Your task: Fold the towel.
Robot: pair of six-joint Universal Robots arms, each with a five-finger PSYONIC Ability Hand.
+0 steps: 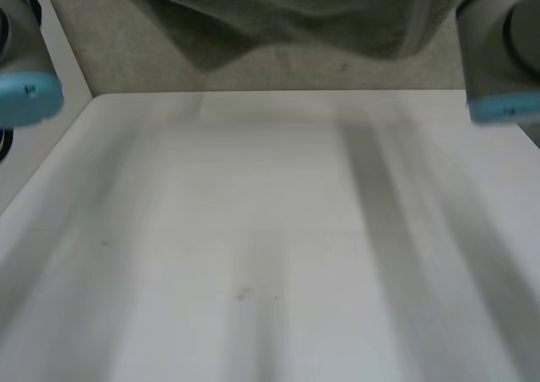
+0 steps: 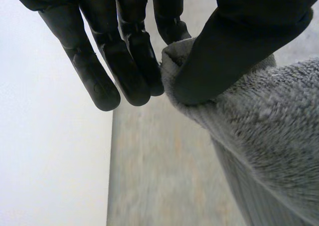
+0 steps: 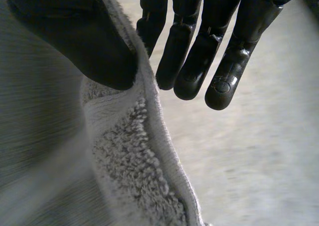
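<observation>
A grey terry towel [image 1: 278, 11] hangs in the air above the white table, its lower edge sagging between my two arms. In the left wrist view my left hand [image 2: 239, 36] pinches a corner of the towel [image 2: 269, 131] between its thumb and its straight fingers [image 2: 99, 76]. My right hand [image 3: 75, 36] likewise clamps the towel's hemmed edge [image 3: 129, 156] between thumb and fingers [image 3: 199, 51], with the cloth falling away under the palm.
My left arm's blue cap [image 1: 25, 91] and my right arm's blue cap [image 1: 506, 105] are raised in the air at the left and right edges of the head view. A grey concrete wall stands beyond the table's far edge.
</observation>
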